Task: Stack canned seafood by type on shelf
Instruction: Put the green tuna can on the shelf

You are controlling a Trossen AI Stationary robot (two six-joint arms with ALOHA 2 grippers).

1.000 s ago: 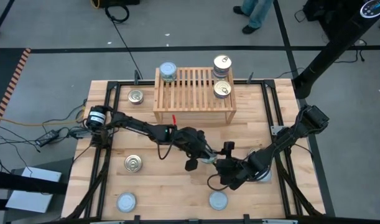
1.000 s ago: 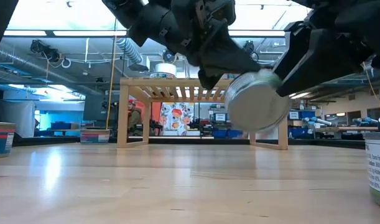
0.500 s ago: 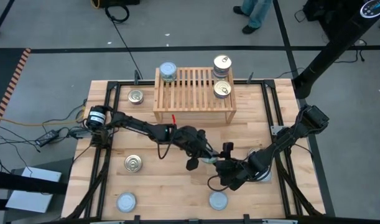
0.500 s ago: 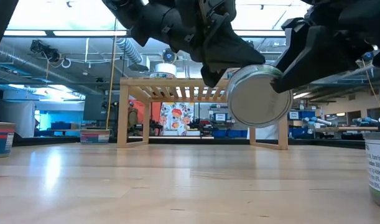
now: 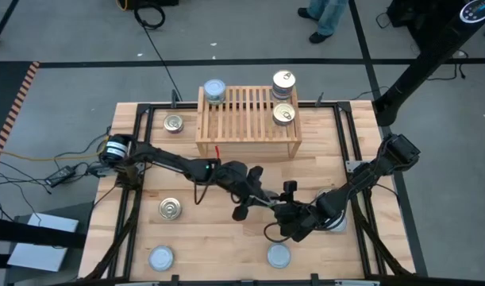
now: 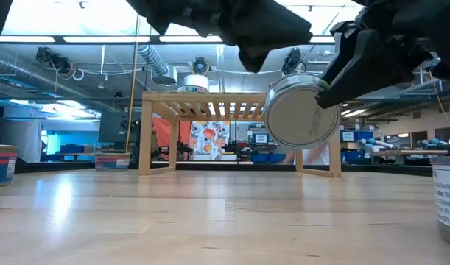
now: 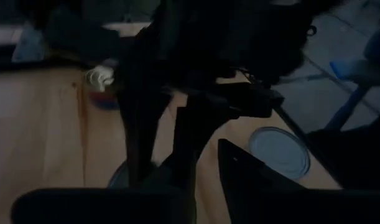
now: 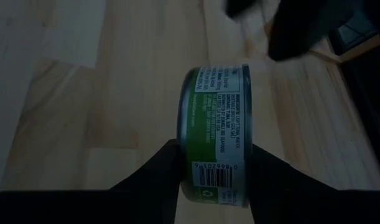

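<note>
Right tool: my right tool point(image 8: 211, 163) is hanging above the middle of the light plank bench point(image 5: 218, 238), pinching a short round tin with a green printed label point(image 8: 216, 134) by its 2 flat ends.
Held tin: in the low view this green-labelled tin point(image 6: 301, 116) is turned on edge, its plain silvery face toward the camera, clear of the bench point(image 6: 210, 221).
Left tool: my left tool point(image 5: 254, 197) is sitting just beside the right tool point(image 5: 294, 213), near the bench's middle; its fingers are slightly spread.
Shelf: the light wooden slatted shelf point(image 5: 246, 103) is standing at the far side of the bench; in the low view the shelf point(image 6: 236, 110) shows behind the held tin.
Tins on shelf: 1 tin with a silvery-blue lid point(image 5: 214, 90) is sitting on the left end of the slats, and 2 golden pull-tab tins point(image 5: 283, 80) point(image 5: 283, 114) are sitting on the right end, close to each other.
Tins on bench: 1 small golden tin point(image 5: 174, 122) is lying just left of the shelf, another golden tin point(image 5: 170, 208) on the left side, and 2 silvery-blue tins point(image 5: 161, 258) point(image 5: 279, 256) along the near edge.
Low-view edges: a blue-and-red-banded tin point(image 6: 2, 162) is showing at the left edge and a white-labelled tin point(image 6: 447, 199) at the right edge.
</note>
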